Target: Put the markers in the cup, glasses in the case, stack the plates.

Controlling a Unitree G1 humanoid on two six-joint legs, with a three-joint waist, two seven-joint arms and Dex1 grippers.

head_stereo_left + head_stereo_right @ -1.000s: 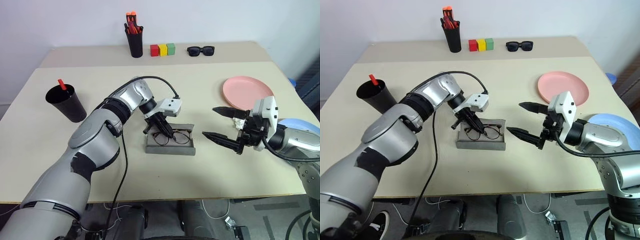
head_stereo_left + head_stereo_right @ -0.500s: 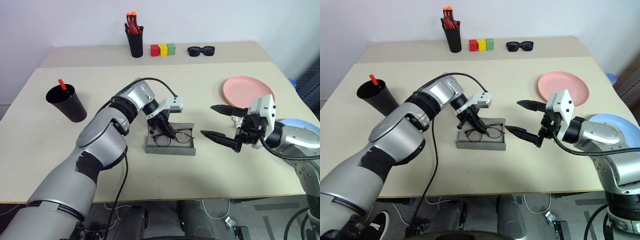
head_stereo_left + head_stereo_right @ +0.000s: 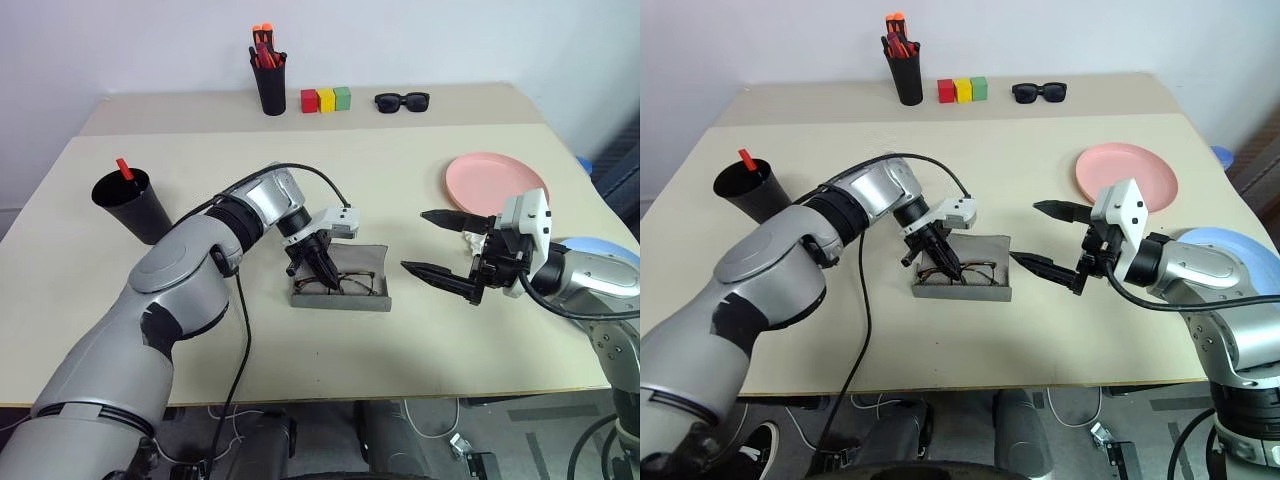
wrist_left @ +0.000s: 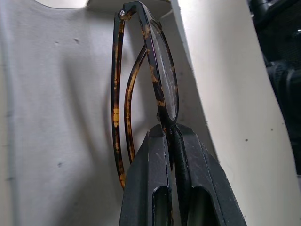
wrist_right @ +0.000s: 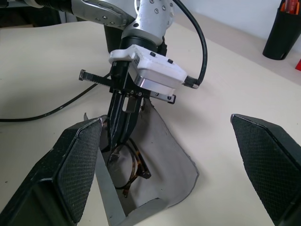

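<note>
Beige table (image 3: 420,330) against a white wall. At centre frame we see the grey felt case (image 3: 340,293) lying open, with the glasses (image 3: 345,285) inside: thin tortoiseshell-and-black frame, clear lenses. The left gripper (image 3: 328,277) pinches the frame, fingers closed on it. To its right, the right gripper (image 3: 436,243) stands with its 2 fingers spread wide, empty.

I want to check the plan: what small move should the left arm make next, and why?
Probably open the left gripper and let go: its fingers are shut on the glasses, which already sit inside the open case.
</note>
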